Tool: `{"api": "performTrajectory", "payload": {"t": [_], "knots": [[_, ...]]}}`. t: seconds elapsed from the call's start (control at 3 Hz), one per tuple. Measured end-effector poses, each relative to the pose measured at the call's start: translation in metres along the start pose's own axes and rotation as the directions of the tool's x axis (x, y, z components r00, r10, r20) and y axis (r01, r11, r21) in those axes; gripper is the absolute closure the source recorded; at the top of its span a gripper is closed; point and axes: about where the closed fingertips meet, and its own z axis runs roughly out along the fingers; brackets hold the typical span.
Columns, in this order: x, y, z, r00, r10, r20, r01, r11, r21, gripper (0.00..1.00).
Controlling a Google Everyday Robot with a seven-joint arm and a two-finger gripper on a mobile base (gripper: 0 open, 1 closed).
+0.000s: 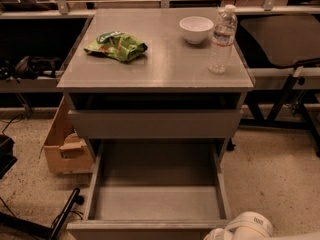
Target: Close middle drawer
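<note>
The middle drawer [156,202] is pulled far out of the grey cabinet [155,79]. Its shallow grey box is empty, and its front edge [145,228] runs along the bottom of the view. Above it, a wider grey drawer front [155,123] sits nearly flush under the cabinet top. My gripper [246,228] shows only as a white rounded arm end at the bottom right edge, beside the open drawer's front right corner.
On the cabinet top lie a green snack bag [116,45], a white bowl [196,29] and a clear water bottle [222,39]. A cardboard box [64,146] stands left of the cabinet. A dark chair [280,39] and metal frames are at the right.
</note>
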Motion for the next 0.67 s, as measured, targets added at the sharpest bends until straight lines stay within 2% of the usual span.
{"api": "performTrajectory", "payload": {"t": [0.33,0.67], "knots": [[-0.0080,-0.0041,-0.0027,0.999,0.003,0.047,-0.005,0.9986,0.053,1.00],[-0.0081,-0.0039,-0.0019,0.999,0.003,0.047,-0.005,0.9987,0.052,1.00]]}}
